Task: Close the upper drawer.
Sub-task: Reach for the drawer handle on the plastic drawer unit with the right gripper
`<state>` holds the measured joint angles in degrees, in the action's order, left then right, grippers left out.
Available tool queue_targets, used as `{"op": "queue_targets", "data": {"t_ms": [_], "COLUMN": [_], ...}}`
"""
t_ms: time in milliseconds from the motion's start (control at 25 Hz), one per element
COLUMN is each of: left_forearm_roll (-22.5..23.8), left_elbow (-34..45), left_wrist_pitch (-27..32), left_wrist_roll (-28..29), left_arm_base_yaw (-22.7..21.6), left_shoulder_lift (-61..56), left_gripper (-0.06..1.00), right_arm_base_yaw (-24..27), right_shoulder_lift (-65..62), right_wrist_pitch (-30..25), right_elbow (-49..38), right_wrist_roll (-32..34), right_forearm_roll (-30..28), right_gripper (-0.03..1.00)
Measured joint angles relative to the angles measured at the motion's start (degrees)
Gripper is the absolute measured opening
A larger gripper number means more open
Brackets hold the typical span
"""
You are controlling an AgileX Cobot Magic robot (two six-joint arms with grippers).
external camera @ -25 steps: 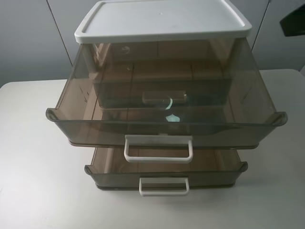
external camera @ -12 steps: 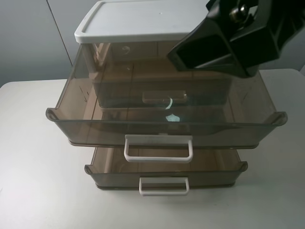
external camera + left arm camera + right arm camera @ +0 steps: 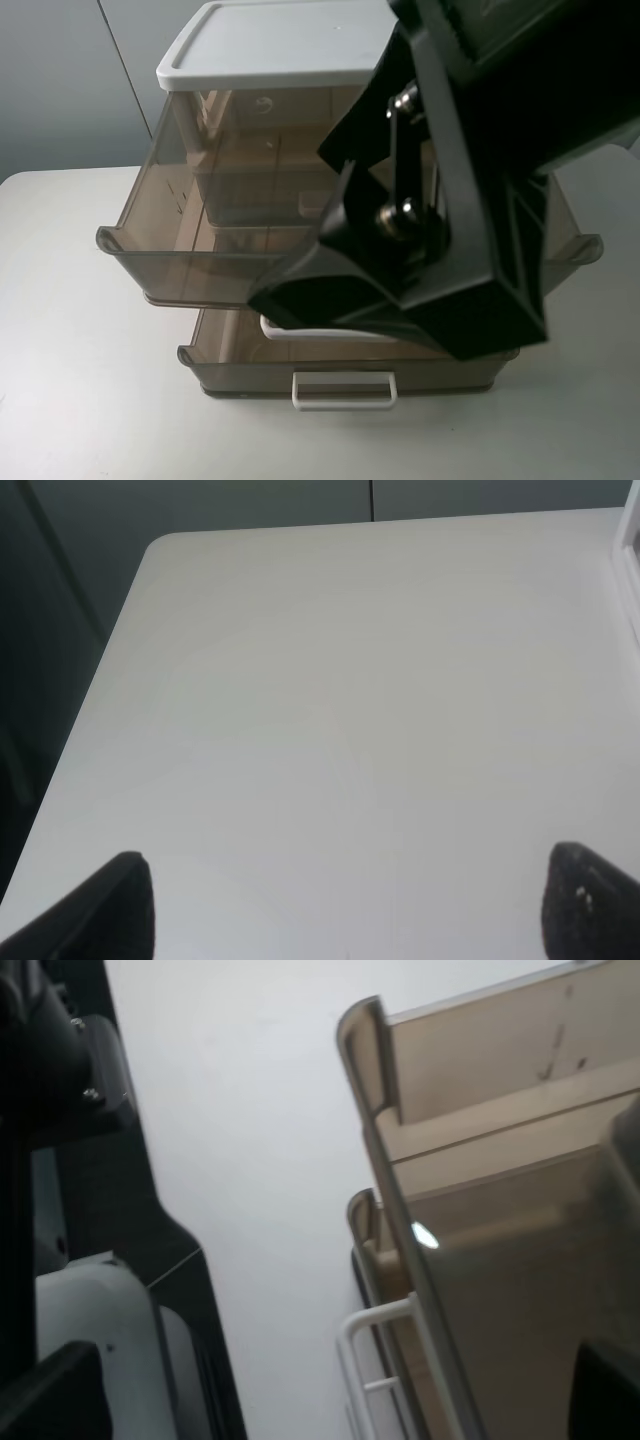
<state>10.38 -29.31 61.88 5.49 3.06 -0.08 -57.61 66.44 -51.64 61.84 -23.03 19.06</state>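
Observation:
The upper drawer [image 3: 170, 225], tall, smoky-brown and translucent, stands pulled far out of the white-lidded cabinet [image 3: 270, 45]. A bit of its white handle [image 3: 272, 330] shows under my right arm [image 3: 440, 250], which hangs over the drawer's middle and right and hides them. In the right wrist view the drawer's flared front corner [image 3: 362, 1035] and a white loop handle [image 3: 372, 1355] lie between the spread fingertips of my right gripper [image 3: 330, 1400], which is open and empty. My left gripper [image 3: 355, 910] is open and empty over bare table.
The shallower lower drawer [image 3: 230, 365] is also pulled out, with its narrower white handle [image 3: 343, 390] at the front. The white table [image 3: 70, 380] surrounds the cabinet. The left wrist view shows the table's far corner [image 3: 160, 545] and the cabinet's edge [image 3: 632, 550].
My right arm has swung in from the upper right and down over the upper drawer, now covering its middle and right. The drawers have not moved.

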Motion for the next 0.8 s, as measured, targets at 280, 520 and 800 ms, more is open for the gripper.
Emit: {"op": "queue_targets", "data": {"t_ms": [280,520,800], "left_forearm_roll": [0.0,0.0,0.0], "left_elbow": [0.0,0.0,0.0], "left_wrist_pitch": [0.0,0.0,0.0], "left_wrist_roll": [0.0,0.0,0.0], "left_arm_base_yaw": [0.0,0.0,0.0], "left_shoulder_lift": [0.0,0.0,0.0], "left_gripper": [0.74,0.74,0.74], "right_arm_base_yaw": [0.0,0.0,0.0], "right_shoulder_lift": [3.65,5.97,8.56], "right_wrist_pitch": [-5.42,-7.4,-8.48], "right_elbow": [0.0,-0.49,-2.22], "right_wrist_roll": [-2.75,-3.22,-3.16], "right_forearm_roll": [4.46,7.07,6.74], "right_gripper": [0.7,0.7,0.7]}}
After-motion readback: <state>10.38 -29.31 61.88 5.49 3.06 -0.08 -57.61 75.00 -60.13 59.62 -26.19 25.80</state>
